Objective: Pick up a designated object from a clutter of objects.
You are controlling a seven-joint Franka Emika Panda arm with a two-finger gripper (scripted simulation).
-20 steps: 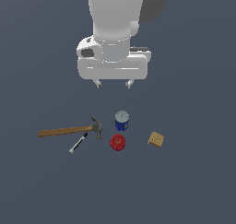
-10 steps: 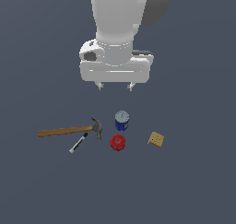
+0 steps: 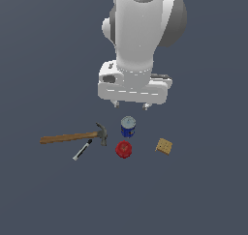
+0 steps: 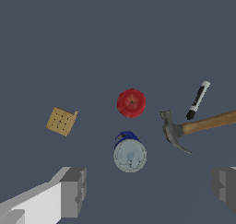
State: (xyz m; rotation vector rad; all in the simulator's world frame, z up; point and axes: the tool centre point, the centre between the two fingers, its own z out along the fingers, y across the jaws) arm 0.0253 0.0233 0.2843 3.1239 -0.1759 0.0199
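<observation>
The tan square block point(image 3: 164, 146) with a dotted grid face lies on the floor at the exterior view's right end of the clutter; it also shows in the wrist view point(image 4: 61, 121). The blue can point(image 3: 128, 126) point(image 4: 129, 151) stands upright, with the red round object point(image 3: 124, 149) point(image 4: 131, 103) beside it. The wooden-handled hammer point(image 3: 72, 137) point(image 4: 193, 126) and the black-and-white marker point(image 3: 82, 150) point(image 4: 197, 100) lie on the exterior view's left. My gripper point(image 3: 130, 105) point(image 4: 150, 191) is open and empty, hovering above the can, apart from the block.
The objects lie on a plain dark grey floor point(image 3: 203, 195). The arm's white body point(image 3: 140, 31) rises above the clutter.
The arm has moved toward the exterior view's right and lower, closer to the clutter. The objects have not moved. The gripper stays open.
</observation>
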